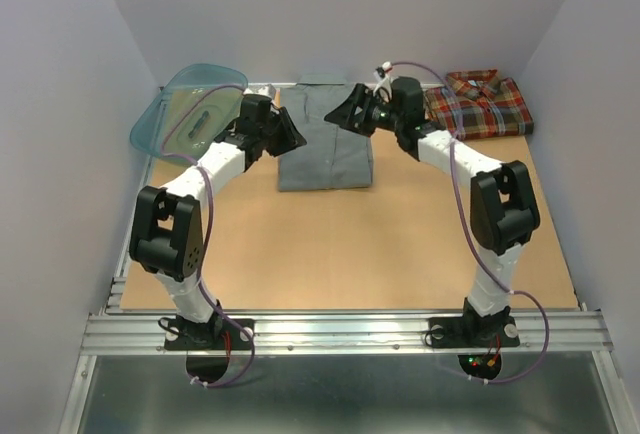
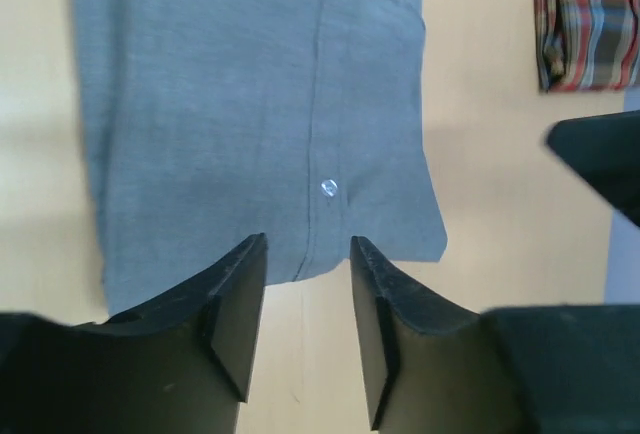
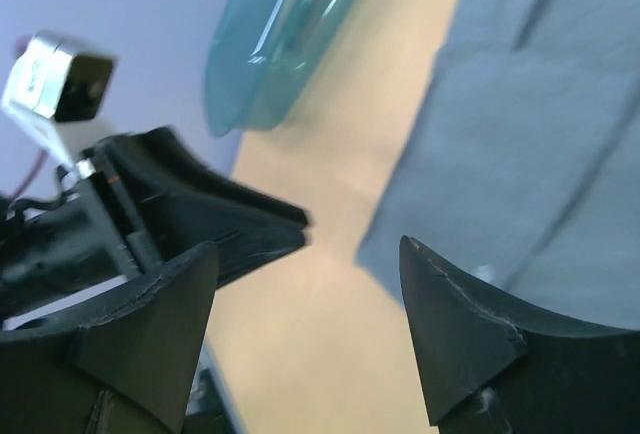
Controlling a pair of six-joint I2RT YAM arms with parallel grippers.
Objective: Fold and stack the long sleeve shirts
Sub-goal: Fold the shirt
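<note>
The plain grey shirt (image 1: 325,144) lies folded at the back middle of the table, collar toward the far wall. It also shows in the left wrist view (image 2: 250,104) and the right wrist view (image 3: 530,134). The plaid shirt (image 1: 482,104) lies folded at the back right, and its edge shows in the left wrist view (image 2: 590,24). My left gripper (image 1: 293,136) is partly open and empty at the grey shirt's left edge (image 2: 308,244). My right gripper (image 1: 340,117) is open and empty, hovering above the grey shirt's upper part (image 3: 308,249).
A teal plastic basin (image 1: 190,109) leans at the back left corner and shows in the right wrist view (image 3: 280,34). Grey walls close the table on three sides. Bare tabletop (image 1: 350,244) lies in front of the shirts.
</note>
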